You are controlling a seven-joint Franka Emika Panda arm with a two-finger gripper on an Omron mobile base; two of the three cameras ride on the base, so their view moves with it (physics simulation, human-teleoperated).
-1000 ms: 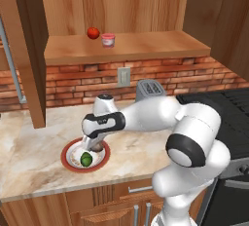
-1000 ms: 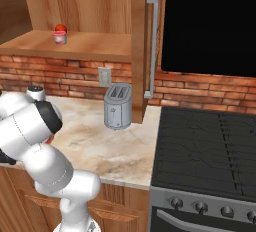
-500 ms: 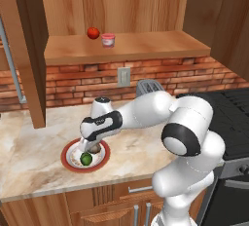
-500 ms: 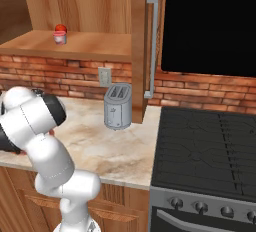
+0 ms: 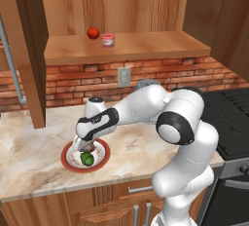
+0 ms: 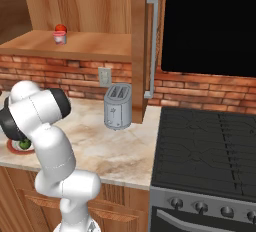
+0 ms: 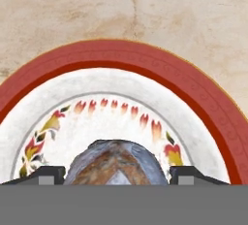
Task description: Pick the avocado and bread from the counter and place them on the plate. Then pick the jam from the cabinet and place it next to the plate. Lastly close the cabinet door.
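On the plate (image 7: 203, 104), glossy white with a broad red rim and a painted floral ring, the gripper (image 7: 115, 174) stands low with a lumpy brown-grey bread (image 7: 115, 163) chunk between its fingertips; whether it grips cannot be told. A smooth round avocado (image 5: 87, 159) lies beside it. Marbled tan counter (image 5: 29, 147) carries the plate near its front edge. The jam (image 5: 108, 40) jar sits on the wooden cabinet (image 5: 131, 45) shelf, near its left end.
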